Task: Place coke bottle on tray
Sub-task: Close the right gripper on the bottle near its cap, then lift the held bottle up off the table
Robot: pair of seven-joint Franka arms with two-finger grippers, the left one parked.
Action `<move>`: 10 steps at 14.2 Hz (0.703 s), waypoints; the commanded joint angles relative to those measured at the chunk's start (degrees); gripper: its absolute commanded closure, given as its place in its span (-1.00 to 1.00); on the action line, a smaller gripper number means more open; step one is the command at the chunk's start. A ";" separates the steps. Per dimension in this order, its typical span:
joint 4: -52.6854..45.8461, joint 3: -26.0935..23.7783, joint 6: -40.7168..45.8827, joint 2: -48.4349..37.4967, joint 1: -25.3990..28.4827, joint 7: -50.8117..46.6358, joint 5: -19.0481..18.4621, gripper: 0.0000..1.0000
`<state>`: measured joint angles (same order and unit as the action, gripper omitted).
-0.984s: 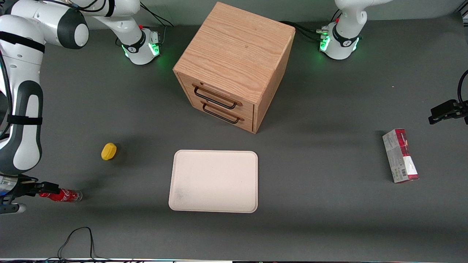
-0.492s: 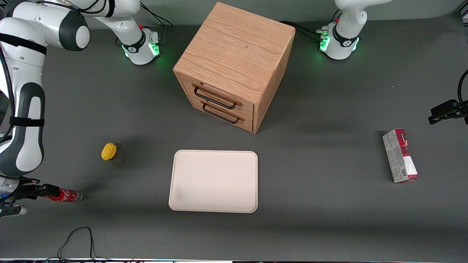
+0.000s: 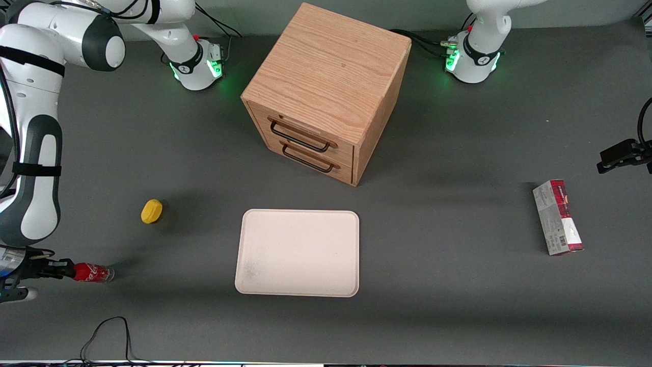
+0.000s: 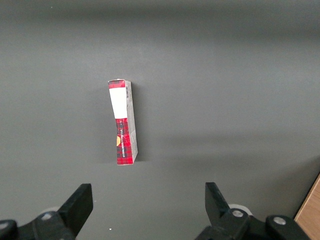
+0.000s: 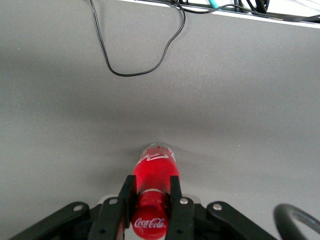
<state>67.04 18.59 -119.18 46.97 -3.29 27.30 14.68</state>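
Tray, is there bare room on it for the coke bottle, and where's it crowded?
The tray is entirely bare, bordered by the drawer cabinet farther from the camera. Open table lies between it and the yellow object, and toward the carton. It is tight only where the gripper closes on the coke bottle.

Right arm's white-and-grey links drop steeply at the working arm's end of the table, wrist held well above the surface. Black two-finger gripper [image 3: 65,269] points nearly straight down, well above the tabletop. In the wrist view the gripper [image 5: 150,199] has both fingers [image 5: 125,200] pressed against the sides of the small slim red coke bottle [image 5: 152,197], clamped near its cap end.
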 commanded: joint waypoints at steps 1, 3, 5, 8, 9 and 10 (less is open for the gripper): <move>-0.77 0.04 3.05 -1.96 0.12 1.01 -0.79 1.00; -0.51 0.30 12.43 -6.77 0.30 1.01 -0.71 1.00; 2.20 0.48 19.31 -13.71 0.56 0.57 -0.88 1.00; 13.67 0.57 22.41 -26.53 2.22 -0.39 -5.68 1.00; 19.82 0.57 21.28 -32.06 3.54 -1.27 -9.11 1.00; 25.02 0.57 20.74 -37.51 4.25 -2.32 -11.14 1.00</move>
<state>75.83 19.13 -95.61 22.99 -2.03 26.99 8.25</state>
